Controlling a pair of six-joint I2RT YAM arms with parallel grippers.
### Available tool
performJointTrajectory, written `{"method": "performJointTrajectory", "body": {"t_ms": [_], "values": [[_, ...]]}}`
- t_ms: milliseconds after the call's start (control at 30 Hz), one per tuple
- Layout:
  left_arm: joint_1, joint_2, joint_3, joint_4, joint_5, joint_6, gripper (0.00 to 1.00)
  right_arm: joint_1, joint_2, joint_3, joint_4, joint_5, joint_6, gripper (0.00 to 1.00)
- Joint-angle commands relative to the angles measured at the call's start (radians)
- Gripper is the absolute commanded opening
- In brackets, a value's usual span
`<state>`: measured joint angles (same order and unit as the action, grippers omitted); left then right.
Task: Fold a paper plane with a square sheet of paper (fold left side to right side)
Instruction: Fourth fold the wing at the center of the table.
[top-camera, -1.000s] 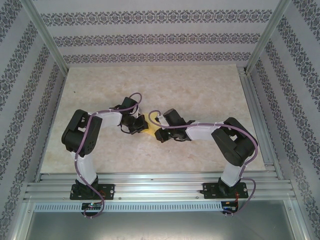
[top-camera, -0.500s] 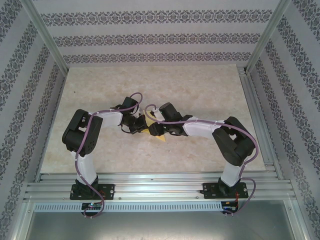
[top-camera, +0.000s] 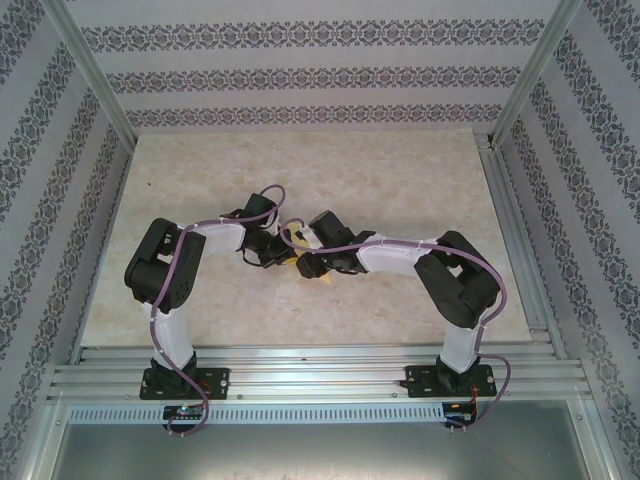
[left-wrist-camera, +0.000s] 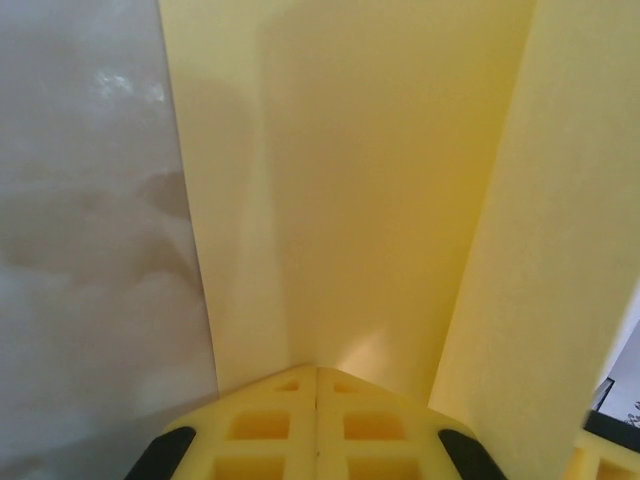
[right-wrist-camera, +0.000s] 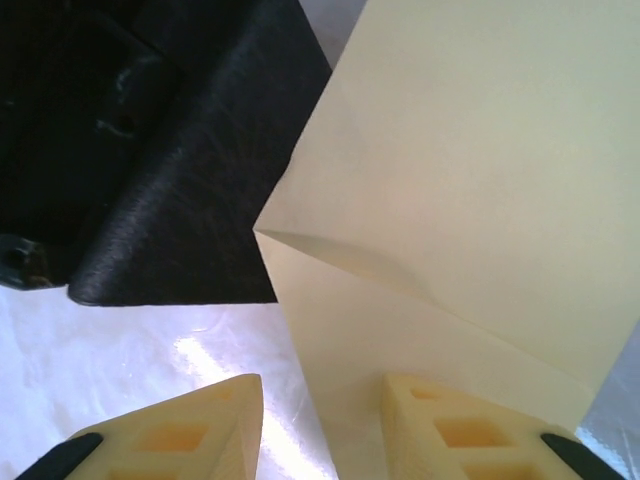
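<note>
The white label beside my left wrist carries print too small to read. The square sheet of paper, matte mustard-yellow with one flap raised, lies mid-way across the pale marbled table. My left gripper is closed, its waffled yellow tips against the sheet. The right gripper stands parted around a creased edge.

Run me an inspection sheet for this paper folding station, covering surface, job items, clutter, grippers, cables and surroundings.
Surface: pale marbled tabletop, glossy.
Job's things: square sheet of paper, yellow, creased with a layer folded over, between both grippers.
Clutter: nothing seen.
Grippers: left gripper jaws shut, tips at the paper; right gripper jaws open, paper edge running between them.
Cables: purple cables along both arms, looping at the wrists.
Surroundings: patterned walls, aluminium frame rails.
</note>
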<state>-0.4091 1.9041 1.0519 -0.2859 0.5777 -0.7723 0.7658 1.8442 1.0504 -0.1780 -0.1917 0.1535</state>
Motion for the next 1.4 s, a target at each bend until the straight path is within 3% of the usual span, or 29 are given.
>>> {"method": "performJointTrajectory", "body": {"t_ms": [0, 267, 533, 633, 1000, 1367], "values": [[-0.012, 0.016, 0.02, -0.024, -0.019, 0.01, 0.01, 0.011, 0.013, 0.033, -0.028, 0.055, -0.04, 0.38], [-0.012, 0.014, 0.025, -0.035, -0.018, 0.015, 0.0, 0.024, 0.03, 0.043, -0.043, 0.116, -0.062, 0.36], [-0.012, 0.019, 0.031, -0.047, -0.019, 0.024, 0.0, 0.008, -0.005, 0.034, -0.02, 0.1, -0.045, 0.15], [-0.011, 0.022, 0.031, -0.05, -0.022, 0.027, 0.0, -0.01, -0.027, 0.024, -0.013, 0.062, -0.039, 0.12], [-0.012, 0.027, 0.03, -0.058, -0.033, 0.03, 0.0, -0.078, -0.016, 0.05, -0.012, -0.07, -0.029, 0.12], [-0.011, 0.026, 0.025, -0.055, -0.03, 0.03, 0.0, -0.072, 0.033, 0.098, -0.004, -0.123, -0.006, 0.14]]}}
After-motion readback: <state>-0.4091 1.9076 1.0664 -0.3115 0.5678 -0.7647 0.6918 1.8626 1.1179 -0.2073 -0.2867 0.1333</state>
